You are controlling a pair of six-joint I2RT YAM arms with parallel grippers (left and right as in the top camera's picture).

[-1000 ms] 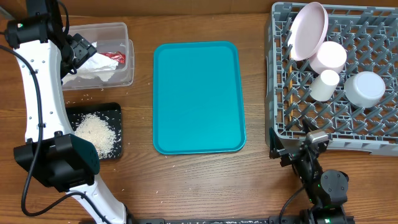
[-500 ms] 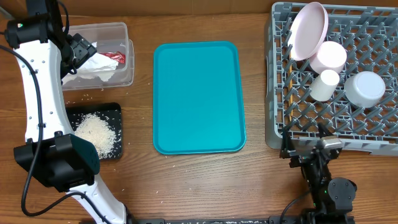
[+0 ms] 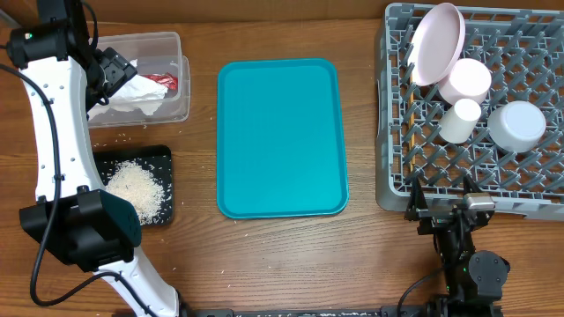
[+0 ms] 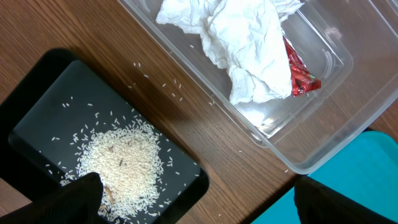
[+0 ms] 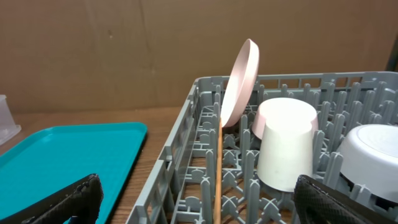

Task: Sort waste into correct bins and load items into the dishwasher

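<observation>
1. The left gripper point(image 4: 208, 200) hangs with its jaws spread wide and holding nothing, above the table between the clear tub point(image 4: 323, 127) and the black tray point(image 4: 37, 99).
2. In the tub lie the crumpled napkin point(image 4: 242, 43) and, beside it, the red wrapper point(image 4: 303, 73).
3. Rice point(image 4: 121, 162) is heaped in the black tray. A few stray grains point(image 4: 168, 87) dot the wood by the tub.
4. The right gripper point(image 5: 205, 208) is likewise released and empty, low at the near edge of the dish rack point(image 5: 180, 168).
5. In the rack a pink plate point(image 5: 239, 81) stands on edge, a chopstick point(image 5: 217, 168) lies below it, a white cup point(image 5: 286, 146) sits upside down, and a bowl point(image 5: 373, 152) is to its right.
6. A pale pink piece point(image 3: 467, 79) behind the cup may be another cup; it is hard to tell.
7. The teal tray point(image 3: 282, 136) lies mid-table.
</observation>
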